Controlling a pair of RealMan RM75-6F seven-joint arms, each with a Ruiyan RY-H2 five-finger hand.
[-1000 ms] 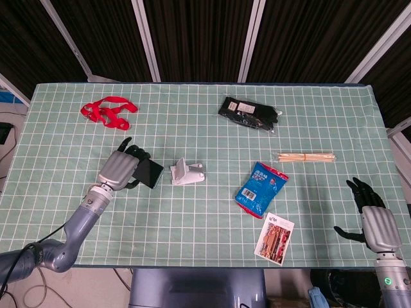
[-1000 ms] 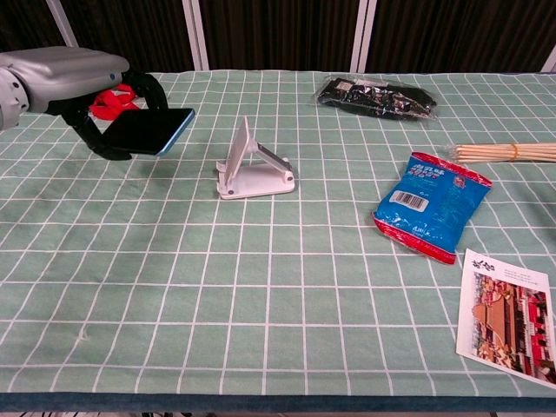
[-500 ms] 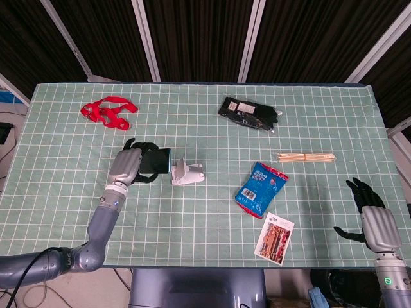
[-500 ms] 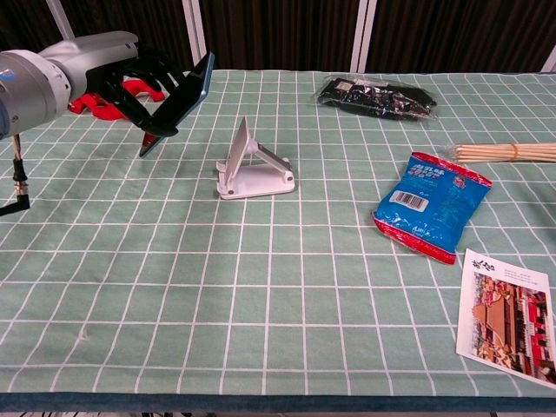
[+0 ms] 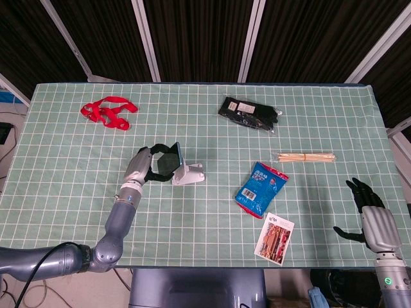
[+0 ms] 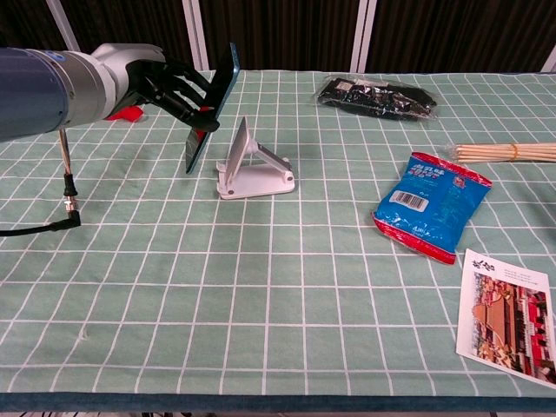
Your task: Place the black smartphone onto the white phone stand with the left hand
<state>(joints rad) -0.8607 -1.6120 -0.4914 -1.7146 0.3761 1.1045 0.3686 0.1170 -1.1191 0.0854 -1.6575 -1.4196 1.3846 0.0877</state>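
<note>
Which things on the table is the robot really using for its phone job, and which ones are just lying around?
For the job:
- black smartphone, gripped tilted by the left hand
- white phone stand, right beside it

Just lying about:
- red strap
- black packet
- bundle of sticks
- blue snack bag
- picture card
- right hand, above the table near its right edge, holding nothing

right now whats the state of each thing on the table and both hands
black smartphone: held off the table, tilted, just left of the stand, not seated
white phone stand: upright, empty
left hand: grips the phone
right hand: open, idle
snack bag: lying flat
black packet: lying flat
</note>
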